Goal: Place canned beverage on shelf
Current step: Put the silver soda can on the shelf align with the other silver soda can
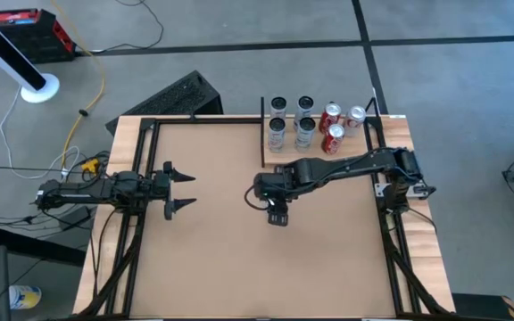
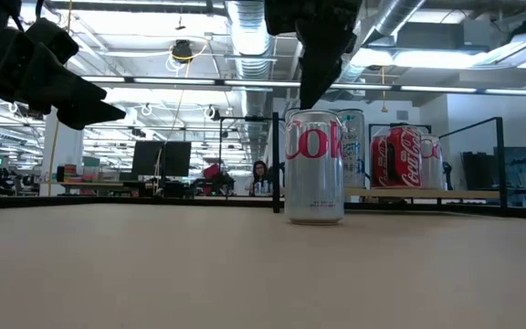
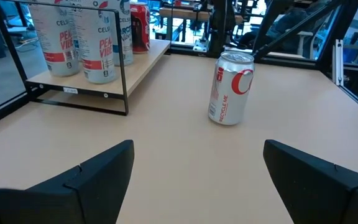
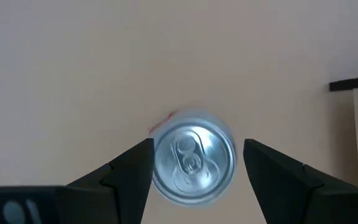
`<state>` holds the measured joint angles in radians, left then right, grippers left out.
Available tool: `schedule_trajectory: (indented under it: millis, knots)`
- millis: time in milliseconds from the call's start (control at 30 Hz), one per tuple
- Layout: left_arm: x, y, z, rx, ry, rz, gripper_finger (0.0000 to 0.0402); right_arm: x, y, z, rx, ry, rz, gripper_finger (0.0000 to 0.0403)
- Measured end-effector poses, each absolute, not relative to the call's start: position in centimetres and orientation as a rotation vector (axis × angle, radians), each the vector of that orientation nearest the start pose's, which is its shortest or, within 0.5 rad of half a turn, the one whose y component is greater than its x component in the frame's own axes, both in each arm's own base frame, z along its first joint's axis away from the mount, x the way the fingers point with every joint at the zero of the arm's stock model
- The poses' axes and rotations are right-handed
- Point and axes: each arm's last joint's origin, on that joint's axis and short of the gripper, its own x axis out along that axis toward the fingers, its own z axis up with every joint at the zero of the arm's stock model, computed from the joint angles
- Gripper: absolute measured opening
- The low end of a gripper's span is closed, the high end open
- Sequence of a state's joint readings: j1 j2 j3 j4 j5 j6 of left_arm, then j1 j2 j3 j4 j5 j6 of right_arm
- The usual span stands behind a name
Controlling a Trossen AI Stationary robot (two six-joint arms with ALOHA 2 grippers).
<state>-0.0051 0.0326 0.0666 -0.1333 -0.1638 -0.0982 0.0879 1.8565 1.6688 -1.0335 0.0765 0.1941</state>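
Over on the left, the left arm lies stretched inward across the table's edge, its left gripper hanging above the board with fingers spread wide and nothing between them. Toward the middle, the right arm reaches in from the far right corner, elbow bent, wrist turned straight down. The right gripper hangs over the silver can, jaws spread either side of its top without touching. The can stands upright on the tabletop, near the shelf holding other cans.
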Motion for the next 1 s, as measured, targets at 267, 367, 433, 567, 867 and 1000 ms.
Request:
schedule_trajectory:
  millis: [267,367,433,567,867,1000]
  knots:
    - [9.48,0.42,17.08,-0.089,0.092,0.163,0.0343,38.10,3.14,28.04,0.098,1.178,-0.122,0.0278]
    - [9.48,0.42,17.08,-0.089,0.091,0.163,0.0343,38.11,3.13,28.04,0.108,1.177,-0.132,0.0295]
    - [9.48,0.42,17.08,-0.089,0.091,0.163,0.0343,38.11,3.10,28.04,0.104,1.176,-0.140,0.0313]
    - [9.48,0.42,17.08,-0.089,0.091,0.163,0.0343,38.10,3.08,28.04,0.111,1.174,-0.153,0.0362]
    - [9.48,0.42,17.08,-0.089,0.092,0.163,0.0343,37.95,3.39,27.78,0.190,1.217,-0.098,0.0384]
    - [9.48,0.42,17.07,-0.089,0.092,0.164,0.0343,38.06,3.39,27.24,0.182,1.241,-0.101,0.0386]
